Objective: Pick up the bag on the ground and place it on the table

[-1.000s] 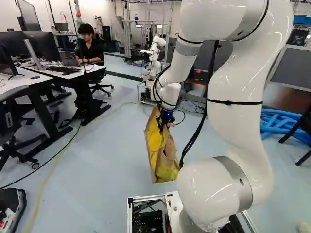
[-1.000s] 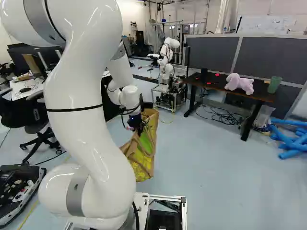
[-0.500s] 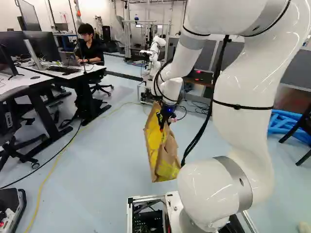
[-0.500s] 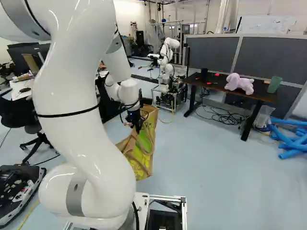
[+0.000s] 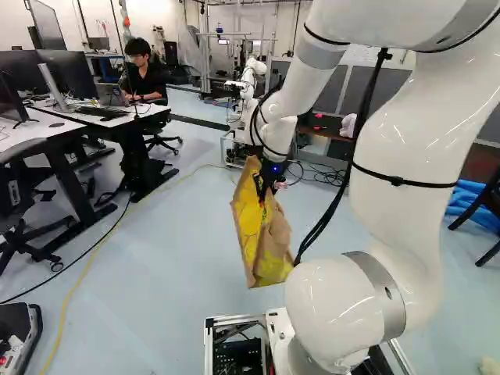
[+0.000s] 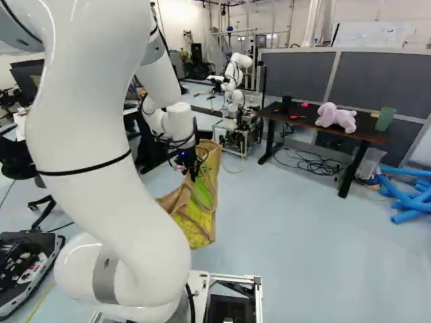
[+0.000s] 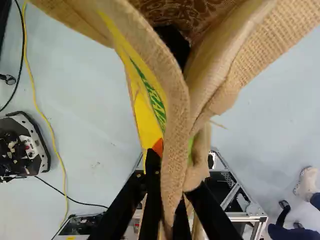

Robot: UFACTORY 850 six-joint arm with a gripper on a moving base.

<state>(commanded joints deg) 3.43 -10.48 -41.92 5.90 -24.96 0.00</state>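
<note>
In the right base view the gripper (image 6: 195,171) hangs left of the middle, with the tan and yellow bag (image 6: 201,217) below it, held up off the floor. The same bag (image 5: 262,242) shows its yellow side in the left base view. In the wrist view the gripper (image 7: 172,187) is shut on the bag's bunched fabric (image 7: 176,130), one finger on each side; an orange pad shows at one fingertip. The dark table (image 6: 310,119) stands to the right of the bag, beyond it.
On the dark table are a pink plush toy (image 6: 337,116), a green cup (image 6: 385,119) and small red things. Another robot (image 6: 233,84) stands behind. Cables lie under the table, blue tubes (image 6: 404,198) beside it. Desks and a chair (image 5: 23,183) stand left. In the wrist view a person's shoe (image 7: 306,181) shows.
The arm has swung, its upper links moving right in the left base view and left in the right one. The bag has risen slightly with the gripper. The base has not moved.
</note>
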